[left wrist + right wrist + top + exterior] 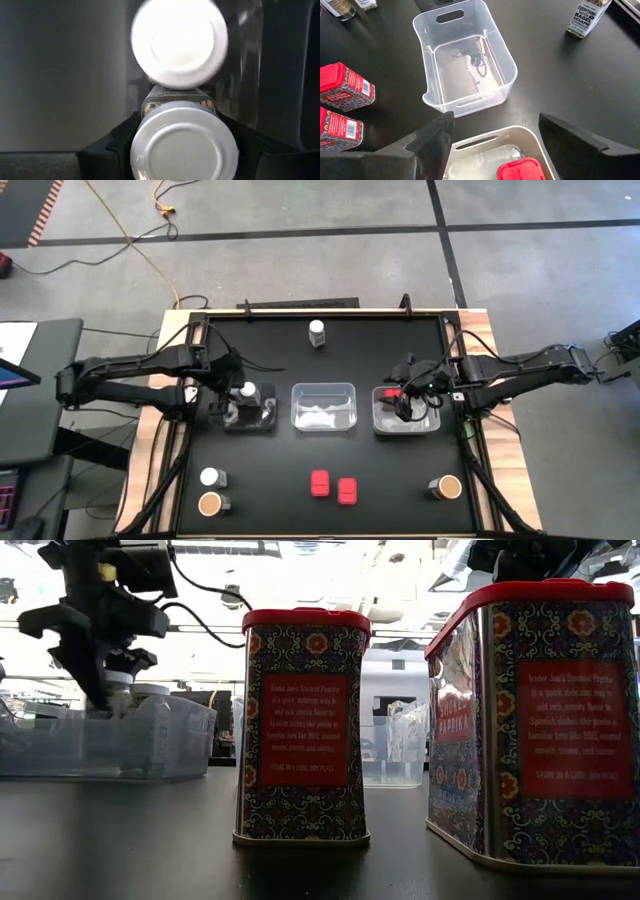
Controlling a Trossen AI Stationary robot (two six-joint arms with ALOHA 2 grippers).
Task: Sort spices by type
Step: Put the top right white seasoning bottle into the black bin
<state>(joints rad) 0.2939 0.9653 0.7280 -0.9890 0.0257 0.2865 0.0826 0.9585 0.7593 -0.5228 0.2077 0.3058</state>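
Two Trader Joe's Smoked Paprika tins [305, 725], left gripper [240, 402] pinching white-capped jar [184, 142], right gripper [405, 402] spread.

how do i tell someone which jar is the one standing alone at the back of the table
Start from the middle clear tray on the black table. Go straight to the far edge: a white-capped jar stands there alone. Every other jar or tin sits beside or in a tray, or along the near edge.

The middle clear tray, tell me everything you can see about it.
The middle clear tray is a see-through plastic bin, rectangular with rounded corners and a slot handle cut into each end wall. It sits upright on the black table, between the other two trays and apart from both. Nothing lies inside it; only glare shows on its floor. Neither gripper touches it.
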